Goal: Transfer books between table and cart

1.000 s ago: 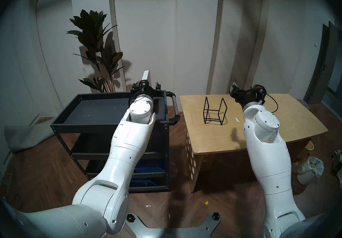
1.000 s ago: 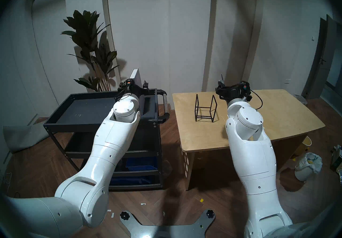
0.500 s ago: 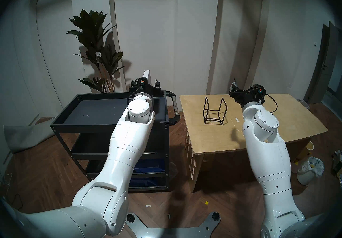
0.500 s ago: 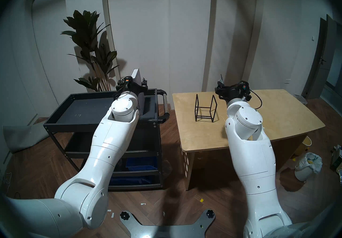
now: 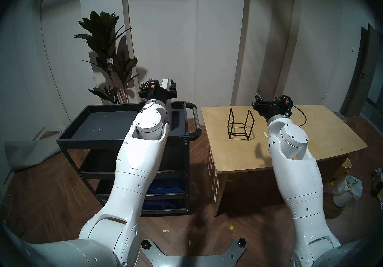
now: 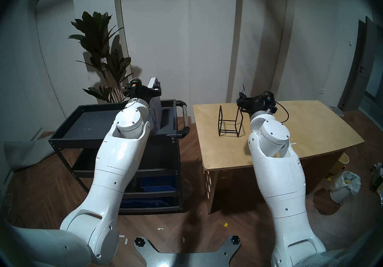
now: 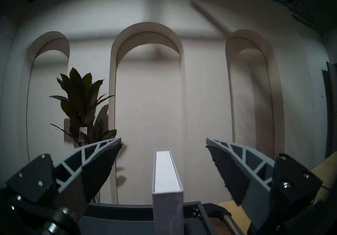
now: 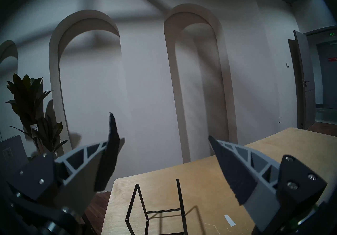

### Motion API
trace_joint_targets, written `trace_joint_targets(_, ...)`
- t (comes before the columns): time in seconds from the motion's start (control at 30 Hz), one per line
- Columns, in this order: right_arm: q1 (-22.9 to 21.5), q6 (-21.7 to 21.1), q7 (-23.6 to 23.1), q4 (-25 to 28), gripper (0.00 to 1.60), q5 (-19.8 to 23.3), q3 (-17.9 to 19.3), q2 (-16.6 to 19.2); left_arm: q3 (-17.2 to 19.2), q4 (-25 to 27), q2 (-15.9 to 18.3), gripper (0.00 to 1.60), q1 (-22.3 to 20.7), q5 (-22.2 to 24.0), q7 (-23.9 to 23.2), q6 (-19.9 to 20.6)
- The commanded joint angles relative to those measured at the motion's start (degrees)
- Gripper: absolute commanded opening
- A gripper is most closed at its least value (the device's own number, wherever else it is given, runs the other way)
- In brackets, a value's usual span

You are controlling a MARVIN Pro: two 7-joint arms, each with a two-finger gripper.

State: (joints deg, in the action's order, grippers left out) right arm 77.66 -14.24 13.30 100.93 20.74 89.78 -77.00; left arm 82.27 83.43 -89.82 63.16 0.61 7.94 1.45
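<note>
The book (image 5: 168, 113), pale grey with white page edges and "Discontent" on its spine (image 6: 156, 115), stands upright on end in the right part of the black cart's top tray (image 5: 93, 141). My left gripper (image 5: 158, 83) is open, with one finger on each side of the book's top, not touching it. The left wrist view shows the book (image 7: 167, 207) between the spread fingers (image 7: 102, 158). My right gripper (image 5: 258, 97) is open and empty above the far edge of the plywood table (image 5: 310, 135). One pad (image 8: 111, 147) on it is peeling loose.
A black wire-frame rack (image 5: 240, 124) stands on the table's left half, just left of my right gripper. A strip of white tape (image 5: 265, 134) lies beside it. The cart's push handle (image 5: 195, 119) faces the table. A plant (image 5: 105, 52) stands behind the cart. Blue bins (image 5: 167, 185) sit on its lower shelves.
My left gripper rose along the standing book to its top, still open, uncovering the spine title. The book stayed in place. My right arm shifted slightly left.
</note>
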Motion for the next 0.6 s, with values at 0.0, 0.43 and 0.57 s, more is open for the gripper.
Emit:
trace_joint_targets(0.0,-1.11,0.42,-0.05,0.83,1.6,-0.25,-0.04,0.11,1.0,6.62,0.8,1.6,0.28,1.04,-1.0,-3.64)
trace_joint_targets(0.43,-0.02,1.16,-1.71,0.46,1.6,-1.54,-2.27,0.57,5.39,17.54,6.17,1.6,10.68,1.59,-2.79,-1.77)
trace_joint_targets(0.57,0.38,1.59,-2.16,0.01,1.6,-2.26,-3.03,1.04,6.67,20.35,7.37,1.6,14.47,1.92,-3.51,1.3)
